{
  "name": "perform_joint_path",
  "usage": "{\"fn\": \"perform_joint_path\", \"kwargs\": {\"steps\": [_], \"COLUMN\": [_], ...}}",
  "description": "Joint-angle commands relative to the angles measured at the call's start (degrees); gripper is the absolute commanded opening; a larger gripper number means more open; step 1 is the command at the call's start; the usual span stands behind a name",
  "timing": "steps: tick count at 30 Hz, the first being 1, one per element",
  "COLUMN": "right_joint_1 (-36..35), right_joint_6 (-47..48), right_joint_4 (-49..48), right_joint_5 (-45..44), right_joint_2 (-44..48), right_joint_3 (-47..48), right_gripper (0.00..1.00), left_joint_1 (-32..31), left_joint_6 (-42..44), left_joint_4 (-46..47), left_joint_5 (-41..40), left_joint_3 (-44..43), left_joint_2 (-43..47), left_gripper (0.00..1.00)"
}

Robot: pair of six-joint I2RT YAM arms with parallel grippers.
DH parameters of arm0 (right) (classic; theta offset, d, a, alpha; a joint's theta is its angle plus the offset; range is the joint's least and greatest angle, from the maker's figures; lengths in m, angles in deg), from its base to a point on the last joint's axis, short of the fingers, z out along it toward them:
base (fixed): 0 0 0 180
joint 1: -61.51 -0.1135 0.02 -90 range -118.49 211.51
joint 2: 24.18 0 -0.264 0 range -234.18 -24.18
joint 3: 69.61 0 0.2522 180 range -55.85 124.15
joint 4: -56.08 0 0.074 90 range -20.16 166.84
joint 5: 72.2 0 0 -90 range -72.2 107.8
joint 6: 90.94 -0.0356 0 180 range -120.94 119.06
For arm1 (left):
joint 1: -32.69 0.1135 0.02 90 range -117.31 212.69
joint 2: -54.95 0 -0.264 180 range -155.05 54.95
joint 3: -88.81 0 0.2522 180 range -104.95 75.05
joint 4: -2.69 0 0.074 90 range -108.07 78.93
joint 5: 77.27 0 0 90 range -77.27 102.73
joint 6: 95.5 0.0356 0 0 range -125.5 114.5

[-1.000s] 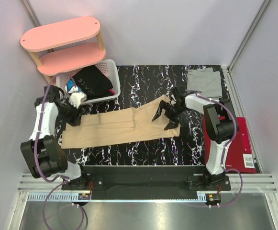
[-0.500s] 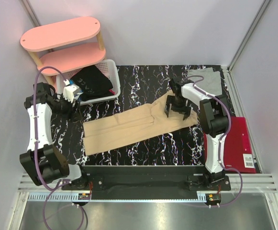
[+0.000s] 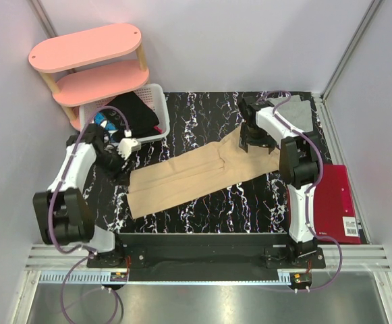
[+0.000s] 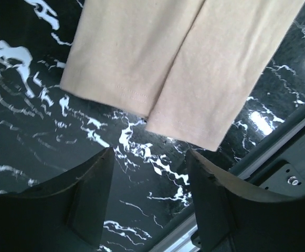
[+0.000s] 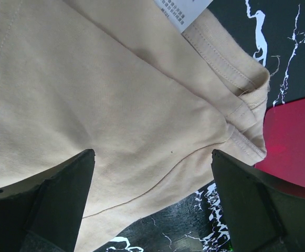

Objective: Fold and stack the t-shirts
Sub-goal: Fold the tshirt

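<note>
The tan-beige t-shirt [image 3: 196,174], folded into a long strip, lies slanted across the black marble table [image 3: 202,115]. My left gripper [image 3: 118,164] is open and empty over bare table just left of the shirt's near-left end; that end shows in the left wrist view [image 4: 168,63] beyond the gripper [image 4: 149,194]. My right gripper [image 3: 253,140] is open and empty, hovering over the shirt's collar end [image 5: 115,94], where a white label [image 5: 181,10] shows; the gripper [image 5: 152,205] holds nothing. The light grey t-shirt [image 3: 295,116] lies folded at the back right corner.
A white basket [image 3: 156,94] with dark clothes stands at the back left under a pink two-tier shelf [image 3: 88,47]. The red folder [image 3: 334,202] lies at the table's right edge and also shows in the right wrist view [image 5: 294,136]. A metal rail runs along the front.
The tan shirt has slid to the right and now lies more slanted. Both grippers are still open; the right one moved toward the back, the left swung out and came back.
</note>
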Motion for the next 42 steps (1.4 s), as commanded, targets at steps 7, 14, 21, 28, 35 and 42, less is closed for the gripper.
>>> {"fn": "perform_joint_path", "kwargs": {"steps": [7,14,21,28,35,42], "right_joint_1": [0.4,0.3,0.3,0.2,0.4,2.4], "right_joint_6": [-0.1,-0.5,-0.4,-0.2,-0.1,0.6], "right_joint_4": [0.5,-1.3,-2.5,-3.3,-4.0,-5.0], "right_joint_5": [0.4,2.2,2.0,1.9,1.1,1.2], "right_joint_2": [-0.3,-0.5,0.3,0.2,-0.8,-3.2], "right_joint_3": [-0.6,-3.4,-5.3,-6.1,-6.4,-6.4], "right_gripper": [1.0,1.0,1.0,1.0,1.0,1.0], "left_joint_1": [-6.1,-6.7,-6.7,-6.3,-6.1,-4.6], "left_joint_6": [-3.4,-4.1,-4.5,-4.5,-4.4,-2.4], "left_joint_4": [6.2,6.9,7.0,8.0,11.4,13.0], "left_joint_5": [-4.2,-4.3,-4.2,-7.9,-13.9,-17.8], "left_joint_3": [-7.1,-8.3,-8.3,-7.3,-3.8,2.5], "left_joint_2": [-13.8,-18.2,-23.1,-26.7,-26.4,-22.7], "left_gripper": [0.6,0.59,0.6,0.59,0.59,0.59]}}
